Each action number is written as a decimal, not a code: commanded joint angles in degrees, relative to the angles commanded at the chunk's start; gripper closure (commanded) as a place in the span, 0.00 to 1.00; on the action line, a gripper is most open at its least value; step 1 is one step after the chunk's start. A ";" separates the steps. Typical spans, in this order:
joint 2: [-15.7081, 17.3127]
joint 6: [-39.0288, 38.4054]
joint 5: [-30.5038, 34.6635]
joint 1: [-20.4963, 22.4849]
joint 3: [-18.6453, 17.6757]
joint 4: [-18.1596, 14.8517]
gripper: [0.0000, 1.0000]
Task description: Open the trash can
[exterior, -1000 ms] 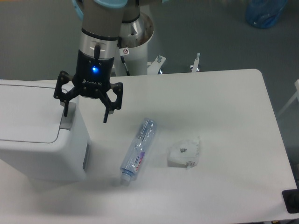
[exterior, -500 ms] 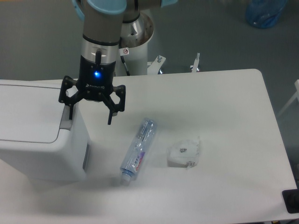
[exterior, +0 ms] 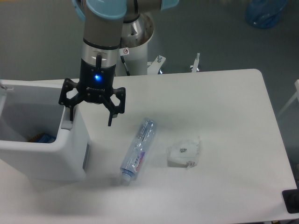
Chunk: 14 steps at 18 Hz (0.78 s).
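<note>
The trash can (exterior: 44, 158) is a large boxy white bin at the table's left edge. Its lid no longer covers the top, and the inside shows, with something blue and orange (exterior: 41, 138) at the bottom. Only a white sliver of lid (exterior: 4, 86) shows at the far left. My gripper (exterior: 90, 121) is open and points down over the bin's right rim. One fingertip rests at the grey push tab (exterior: 67, 125); the other fingertip hangs free beside the bin.
A clear plastic bottle (exterior: 138, 151) lies on the table (exterior: 224, 107) just right of the bin. A crumpled white object (exterior: 184, 153) lies further right. A black object (exterior: 290, 200) sits at the table's front right corner. The arm's white base (exterior: 135, 46) stands behind.
The gripper dropped slightly onto the push tab. The flat white lid that covered the bin has sprung open, and the bin's inside now shows.
</note>
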 joint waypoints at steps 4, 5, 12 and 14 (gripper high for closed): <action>0.00 0.09 0.00 0.17 1.23 0.09 0.00; 0.00 0.26 0.00 0.35 1.58 0.70 0.00; -0.79 11.84 0.44 10.18 1.15 1.32 0.00; -1.75 17.02 2.88 13.34 0.97 1.41 0.00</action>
